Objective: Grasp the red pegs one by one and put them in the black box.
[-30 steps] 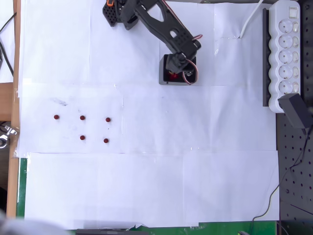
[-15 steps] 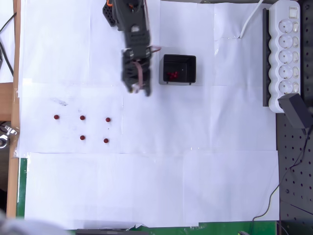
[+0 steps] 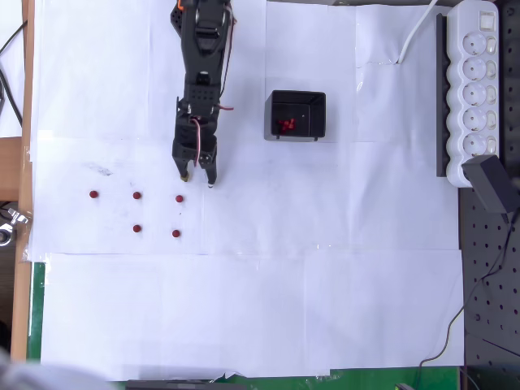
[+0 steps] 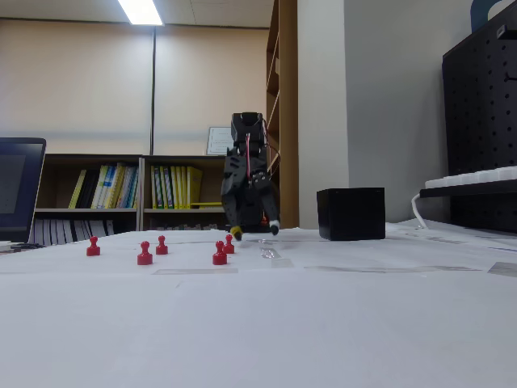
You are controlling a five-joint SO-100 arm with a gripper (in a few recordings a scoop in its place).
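Five red pegs (image 3: 136,213) unmoved, pincer (image 3: 197,179) now nearer them, fingers apart, away from black box (image 3: 297,114).

We see matt white paper sheets (image 3: 325,309) covering the table, faintly creased at taped seams. The small red plastic pegs (image 4: 145,254) look smooth and slightly glossy. The square black plastic box (image 4: 350,213) appears matt, like the black plastic gripper (image 3: 197,174).

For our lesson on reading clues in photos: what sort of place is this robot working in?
Probably an office or lab room: bookshelves full of books line the back wall, a fluorescent ceiling light runs overhead, and a black pegboard and white power strip edge the paper-covered table.
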